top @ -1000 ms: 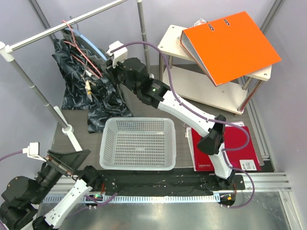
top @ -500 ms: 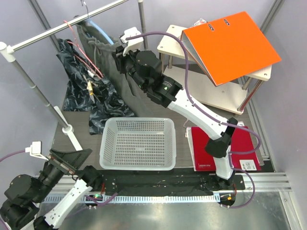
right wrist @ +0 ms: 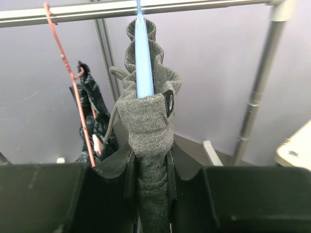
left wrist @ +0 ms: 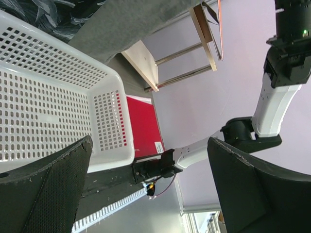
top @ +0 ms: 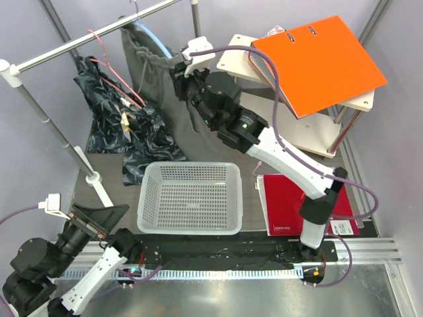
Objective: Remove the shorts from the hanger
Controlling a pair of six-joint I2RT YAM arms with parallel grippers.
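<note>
The right hand (right wrist: 150,170) is clenched on the shorts (right wrist: 146,121). Both fingers (right wrist: 114,167) press a fold of grey waistband between them.

Directly above the grip, the waistband is bunched over the end of the blue hanger (right wrist: 144,63). The hanger hangs from the rail (right wrist: 97,9) above the hand. Below the hand, the rest of the shorts hangs down toward the surface (top: 251,178).

To the left of the hand, a red hanger (right wrist: 73,82) hooks on the same rail. Beside it hangs a dark garment (top: 109,112), whose lower part lies crumpled on the surface.

Below and in front of the hand stands a white basket (top: 188,165), with its far rim near the hem of the shorts. To the right of the hand, an orange binder (top: 317,59) lies on a shelf (top: 297,125). A red book (top: 330,198) lies on the surface just right of the basket.

The left hand (left wrist: 148,189) is released, with its fingers spread wide and nothing between them. It sits low at the near left corner, well apart from the shorts, and faces the basket.
</note>
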